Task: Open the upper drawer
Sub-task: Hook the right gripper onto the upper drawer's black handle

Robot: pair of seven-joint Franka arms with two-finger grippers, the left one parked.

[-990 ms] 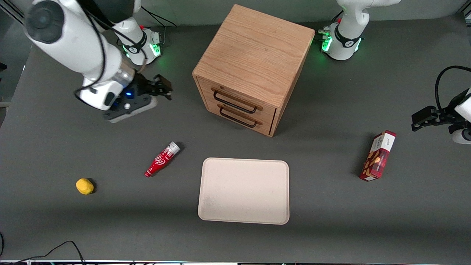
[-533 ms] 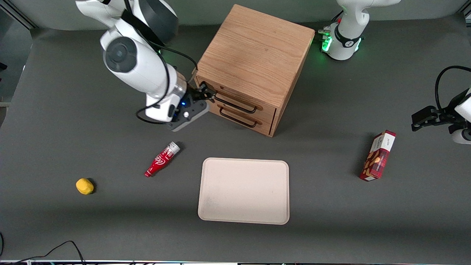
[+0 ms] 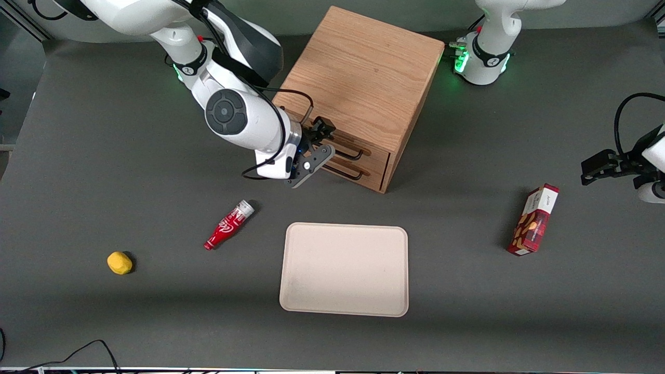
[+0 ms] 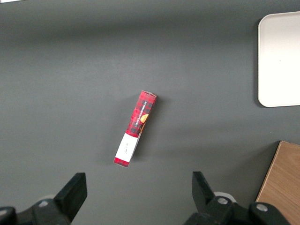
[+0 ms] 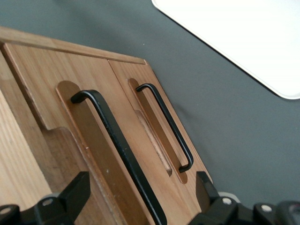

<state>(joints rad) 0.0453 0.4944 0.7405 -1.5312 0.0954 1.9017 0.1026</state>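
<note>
The oak cabinet stands at the middle of the table, farther from the front camera than the tray. Its upper drawer has a thin black wire handle; its front sits flush with the lower drawer under it. My right gripper is in front of the upper drawer. In the right wrist view the gripper is open, one finger on each side of the upper handle, not touching it. The lower drawer's handle lies outside the fingers. The arm hides part of both drawer fronts in the front view.
A cream tray lies nearer the front camera than the cabinet. A red bottle and a yellow lump lie toward the working arm's end. A red snack box lies toward the parked arm's end and also shows in the left wrist view.
My right arm has swung in from the working arm's end of the table to the cabinet's front. The gripper now straddles the upper handle. The drawers have not moved.
</note>
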